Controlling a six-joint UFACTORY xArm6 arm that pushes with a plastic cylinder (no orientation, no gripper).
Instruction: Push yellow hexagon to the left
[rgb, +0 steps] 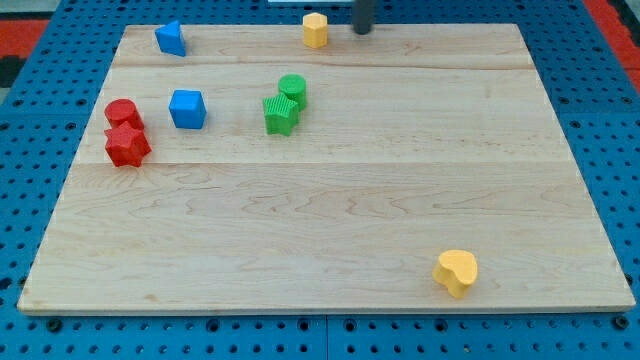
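Note:
The yellow hexagon (315, 30) stands at the top edge of the wooden board (330, 220), near the middle. My tip (362, 30) is a dark rod end just to the right of the hexagon, a small gap apart. A yellow heart-shaped block (456, 271) lies near the bottom right.
A blue block (171, 38) sits at the top left and a blue cube (187, 108) below it. A red cylinder (122, 113) touches a red star-shaped block (127, 145) at the left. A green cylinder (292, 90) touches a green star-shaped block (281, 114) near the middle.

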